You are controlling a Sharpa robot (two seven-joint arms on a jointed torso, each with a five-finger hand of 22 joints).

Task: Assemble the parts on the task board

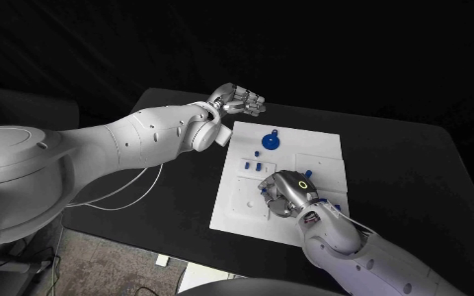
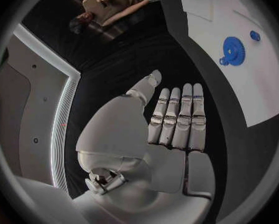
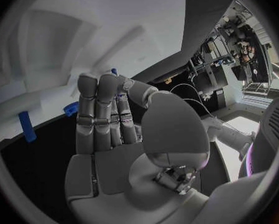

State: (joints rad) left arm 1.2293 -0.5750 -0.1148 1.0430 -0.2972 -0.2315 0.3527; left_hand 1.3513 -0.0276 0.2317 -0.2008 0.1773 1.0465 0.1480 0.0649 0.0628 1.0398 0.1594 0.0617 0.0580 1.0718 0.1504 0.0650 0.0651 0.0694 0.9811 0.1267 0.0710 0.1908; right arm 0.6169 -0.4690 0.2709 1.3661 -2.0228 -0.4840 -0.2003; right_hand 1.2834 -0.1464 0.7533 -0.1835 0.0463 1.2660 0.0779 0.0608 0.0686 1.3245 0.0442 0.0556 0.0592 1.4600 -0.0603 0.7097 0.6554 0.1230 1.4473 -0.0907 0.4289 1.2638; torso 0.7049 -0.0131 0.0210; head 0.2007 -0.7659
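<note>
One task board (image 1: 321,153), one blue gear (image 1: 270,142), two hands.

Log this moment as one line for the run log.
left hand: open, off board | right hand: over task board, grip unclear | blue gear: lying on board

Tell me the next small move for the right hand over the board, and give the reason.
Probably the right hand should open its fingers around a small blue part at its fingertips. It hangs over the near half of the task board with fingers curled down among small blue pieces; whether it already grips one I cannot tell. The left hand is off the board's far corner, fingers straight, holding nothing.
</note>
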